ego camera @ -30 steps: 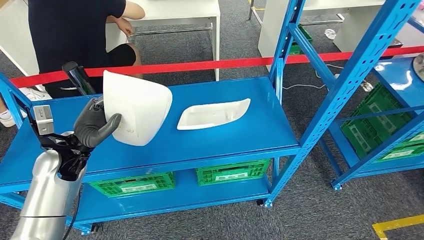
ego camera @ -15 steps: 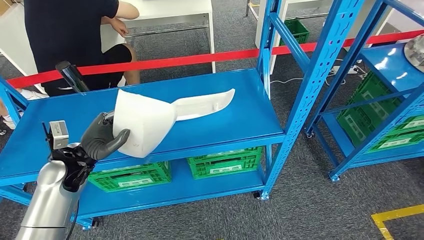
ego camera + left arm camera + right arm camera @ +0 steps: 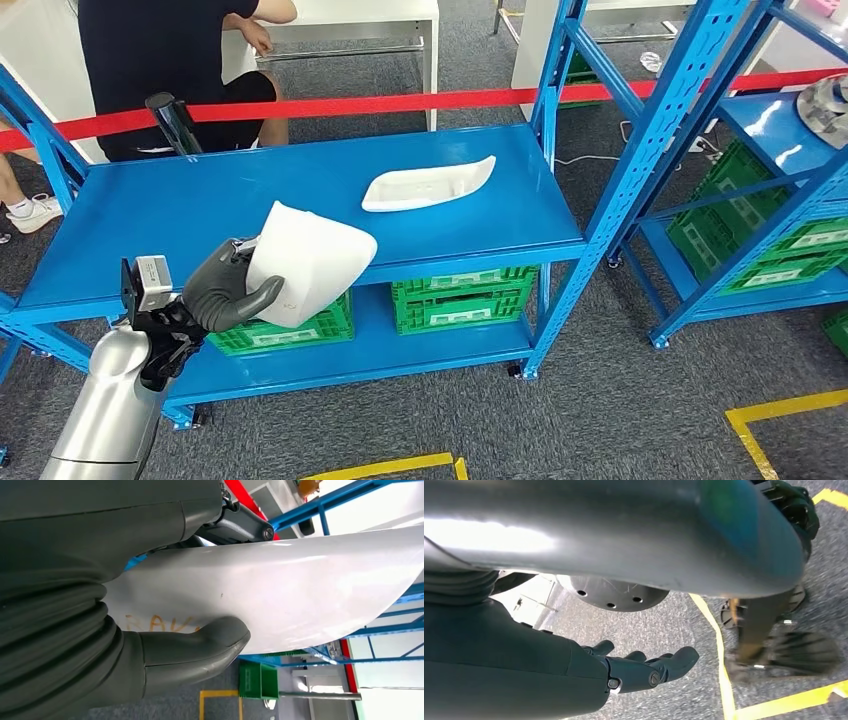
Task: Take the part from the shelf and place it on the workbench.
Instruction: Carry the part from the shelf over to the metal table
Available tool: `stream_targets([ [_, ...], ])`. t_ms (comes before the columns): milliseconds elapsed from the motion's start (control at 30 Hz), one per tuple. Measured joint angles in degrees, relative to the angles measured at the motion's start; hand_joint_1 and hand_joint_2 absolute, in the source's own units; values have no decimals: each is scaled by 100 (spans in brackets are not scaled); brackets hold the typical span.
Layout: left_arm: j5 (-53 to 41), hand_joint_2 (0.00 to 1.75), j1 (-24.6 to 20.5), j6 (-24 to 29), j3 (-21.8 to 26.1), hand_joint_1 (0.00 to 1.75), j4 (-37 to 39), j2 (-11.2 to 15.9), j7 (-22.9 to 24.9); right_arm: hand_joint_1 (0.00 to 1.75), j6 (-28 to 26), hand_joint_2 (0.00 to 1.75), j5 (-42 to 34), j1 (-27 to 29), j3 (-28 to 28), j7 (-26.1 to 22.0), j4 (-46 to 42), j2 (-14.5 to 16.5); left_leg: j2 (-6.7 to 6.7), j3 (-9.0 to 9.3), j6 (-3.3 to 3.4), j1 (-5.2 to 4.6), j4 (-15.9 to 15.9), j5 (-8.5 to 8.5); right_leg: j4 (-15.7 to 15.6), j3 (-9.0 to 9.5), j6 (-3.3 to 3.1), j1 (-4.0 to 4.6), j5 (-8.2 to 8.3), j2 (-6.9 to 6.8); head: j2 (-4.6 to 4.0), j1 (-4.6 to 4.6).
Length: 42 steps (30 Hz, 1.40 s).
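Note:
My left hand (image 3: 232,288) grips a large white curved shell part (image 3: 310,262), holding it in the air in front of the blue shelf's (image 3: 200,205) front edge. In the left wrist view the thumb (image 3: 200,645) presses on the part's (image 3: 300,590) white face, beside faint orange lettering. A second white part (image 3: 428,184), long and tray-like, lies on the shelf top toward its right. My right hand (image 3: 644,670) hangs over grey carpet, fingers loosely apart, holding nothing.
Green crates (image 3: 462,298) sit on the lower shelf level. A red tape (image 3: 400,101) runs behind the shelf, and a person in black (image 3: 170,60) sits beyond it by a white table (image 3: 350,20). Another blue rack (image 3: 780,180) stands at the right. Yellow floor lines (image 3: 780,420) mark the carpet.
The whole view has shifted as the camera moved back from the shelf. My left hand still holds the white shell part in the air, a little lower than before.

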Motion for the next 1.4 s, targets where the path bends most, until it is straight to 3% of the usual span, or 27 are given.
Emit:
stream_targets([
  [33,-4,175,10,-1,-6,175,-5,-4,-9,0,0,0,-2,-1,0,0,0,0,4,-95,-7,-4,21,57,47,101,-5,5,105,-1,0,1],
  [100,-4,175,17,-2,-18,175,-29,-8,-25,0,0,0,-6,-5,0,1,-1,-1,9,-268,-34,-7,86,150,-429,594,-42,18,341,-3,0,1],
  [167,-4,175,-7,-2,-40,175,-43,-2,-36,0,0,0,-29,-19,-2,0,-6,-5,13,-386,-87,-22,161,215,-1188,1163,-113,49,267,-3,0,-2],
  [233,-4,175,-59,-2,-74,175,-22,11,-48,0,0,0,-59,-29,-12,-21,-10,-9,16,-429,-159,-28,183,289,-1533,1359,-193,81,156,-2,0,-3],
  [300,-3,175,-109,-3,-103,175,23,31,-68,0,0,0,-76,-25,-31,-39,-9,-6,7,-461,-235,-15,179,330,-1565,1281,-284,72,250,-15,0,-2],
  [333,-2,175,-130,-3,-114,175,50,48,-82,0,0,0,-81,-23,-39,-37,-9,-5,-2,-510,-270,-9,248,230,-1583,1230,-331,63,316,-22,0,-10],
  [400,5,175,-195,-6,-141,175,111,78,-120,0,0,0,-88,-23,-51,-36,-9,-4,-16,-673,-334,12,688,-236,-1602,1094,-391,44,456,-33,0,-38],
  [467,14,175,-272,-9,-180,175,174,89,-144,0,0,0,-89,-20,-61,-35,-9,-4,-17,-817,-382,27,1374,-677,-1598,929,-398,43,588,-34,0,-54],
  [500,16,175,-296,-10,-203,175,203,89,-149,0,0,0,-89,-19,-68,-35,-9,-4,-17,-816,-396,31,1609,-724,-1595,844,-391,42,654,-35,0,-53],
  [533,18,175,-310,-10,-226,175,228,89,-151,0,0,0,-89,-18,-77,-35,-9,-3,-17,-737,-402,35,1676,-647,-1592,763,-380,40,719,-35,0,-54],
  [600,20,175,-337,-11,-260,175,263,89,-154,0,0,0,-89,-17,-89,-35,-9,-3,-19,-282,-396,42,1225,-343,-1585,620,-345,33,844,-33,0,-55],
  [667,25,175,-385,-11,-283,175,275,89,-158,0,0,0,-89,-18,-92,-34,-10,-3,-33,325,-349,25,399,-330,-1580,536,-283,38,953,-28,0,-54],
  [700,29,175,-408,-11,-292,175,279,90,-162,0,0,0,-89,-19,-93,-36,-10,-3,-44,503,-307,9,107,-394,-1585,523,-246,39,1007,-27,0,-55],
  [733,32,175,-421,-11,-299,175,281,92,-166,0,0,0,-88,-19,-94,-38,-11,-2,-53,564,-255,-15,-33,-448,-1602,518,-206,37,1063,-27,0,-55],
  [800,35,175,-410,-8,-310,175,278,96,-180,0,0,0,-78,-11,-94,-45,-10,-4,-50,483,-139,-26,-62,-372,-1637,509,-123,25,1153,-25,0,-58],
  [833,35,175,-392,-3,-314,175,265,97,-187,0,0,0,-65,-2,-94,-47,-9,-5,-40,431,-78,-22,-65,-307,-1592,473,-88,20,1077,-22,0,-56],
  [867,36,175,-368,3,-316,175,244,98,-195,0,0,0,-50,5,-94,-39,-9,-7,-29,374,-26,-12,-73,-233,-1450,410,-61,18,889,-18,0,-52],
  [933,39,175,-288,14,-318,175,177,105,-207,0,0,0,-16,9,-94,-7,-9,-10,-17,208,39,-19,-63,-83,-822,222,-27,18,278,-14,0,-39],
  [967,42,175,-238,15,-318,175,148,109,-210,0,0,0,-3,8,-94,10,-9,-14,-16,114,50,-29,-46,-12,-442,143,-15,21,53,-14,0,-34],
  [1000,43,175,-184,19,-317,175,121,112,-211,0,0,0,7,7,-94,17,-9,-17,-15,6,55,-40,-27,57,-139,111,-9,25,-40,-14,0,-31],
  [1067,7,175,-93,37,-314,175,67,113,-208,0,0,0,15,4,-94,18,-9,-25,-15,-211,50,-57,30,179,-47,299,-25,33,143,-14,0,-31],
  [1133,-72,175,-14,66,-303,175,-28,104,-195,0,0,0,15,-10,-94,24,-11,-29,-17,-404,21,-69,105,280,-691,872,-90,55,297,-16,0,-32],
  [1200,-131,175,50,81,-279,175,-134,88,-176,0,0,0,13,-30,-94,53,-18,-35,-13,-497,-32,-76,161,361,-1397,1371,-158,93,190,-15,0,-38],
  [1233,-140,175,69,83,-267,175,-174,76,-165,0,0,0,12,-35,-94,59,-21,-38,-9,-510,-67,-71,161,407,-1576,1463,-187,112,127,-14,0,-38],
  [1300,-141,175,81,83,-254,175,-214,54,-144,0,0,0,-7,-30,-95,46,-22,-32,-13,-525,-141,-55,130,493,-1655,1408,-246,117,209,-20,0,-26],
  [1333,-140,175,77,83,-249,175,-218,43,-130,0,-1,0,-28,-29,-96,37,-22,-28,-22,-563,-175,-46,152,445,-1670,1358,-286,106,279,-32,0,-28],
  [1400,-146,175,22,80,-243,175,-195,12,-102,0,-2,0,-95,-31,-105,35,-23,-19,-36,-714,-240,-26,469,29,-1703,1209,-346,77,446,-58,0,-45],
])
